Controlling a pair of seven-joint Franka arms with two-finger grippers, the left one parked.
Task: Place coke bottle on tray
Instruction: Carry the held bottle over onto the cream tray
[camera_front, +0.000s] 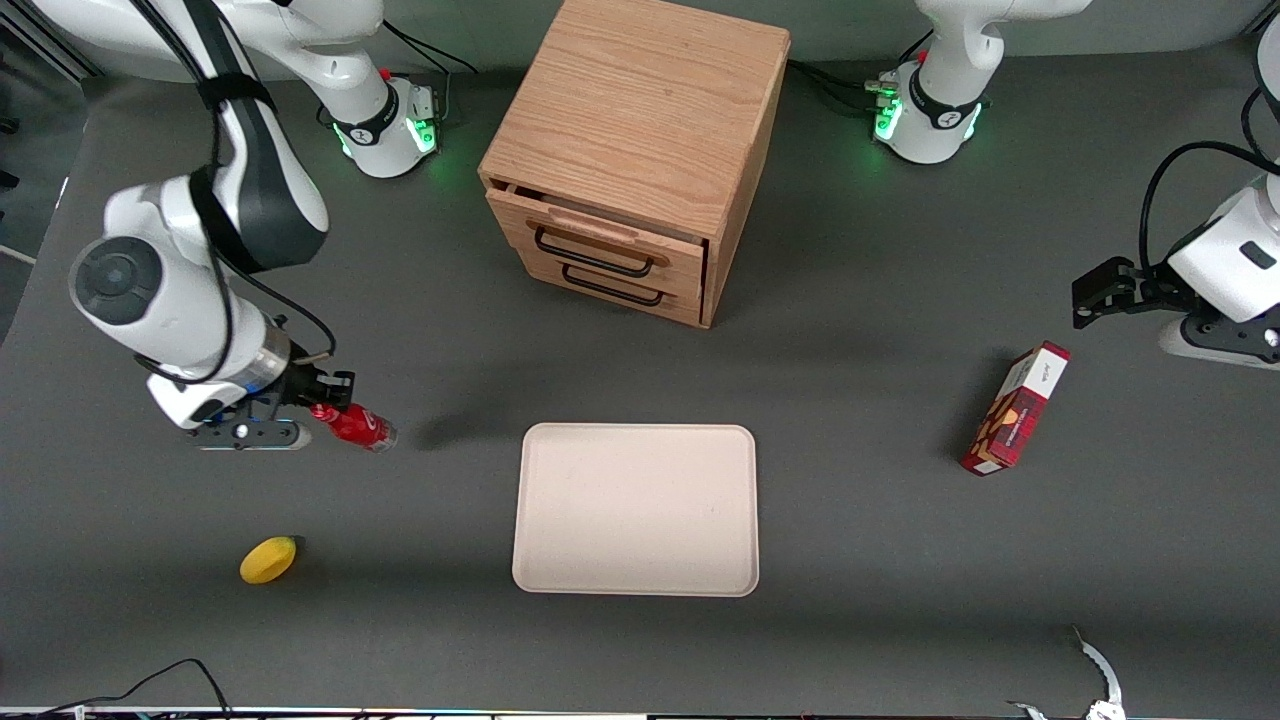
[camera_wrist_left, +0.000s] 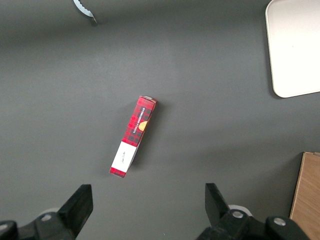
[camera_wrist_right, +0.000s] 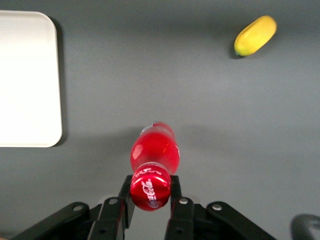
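The tray (camera_front: 636, 510) lay bare, sideways of the load toward the parked arm's end. The gripper (camera_front: 318, 408) hung above the table near it, pinching the coke bottle (camera_front: 353, 424) by its cap, base pointing trayward.

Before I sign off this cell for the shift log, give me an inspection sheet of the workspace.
Surface: dark grey table.
Job's things: coke bottle held at its cap; tray holds nothing.
Clutter: yellow fruit; red box toward the parked arm's end; wooden cabinet, top drawer slightly open.
Gripper: gripper shut on the bottle, toward the working arm's end.
Cables: black cable at the table's near edge.
Surroundings: curved white piece at the table's near right corner.
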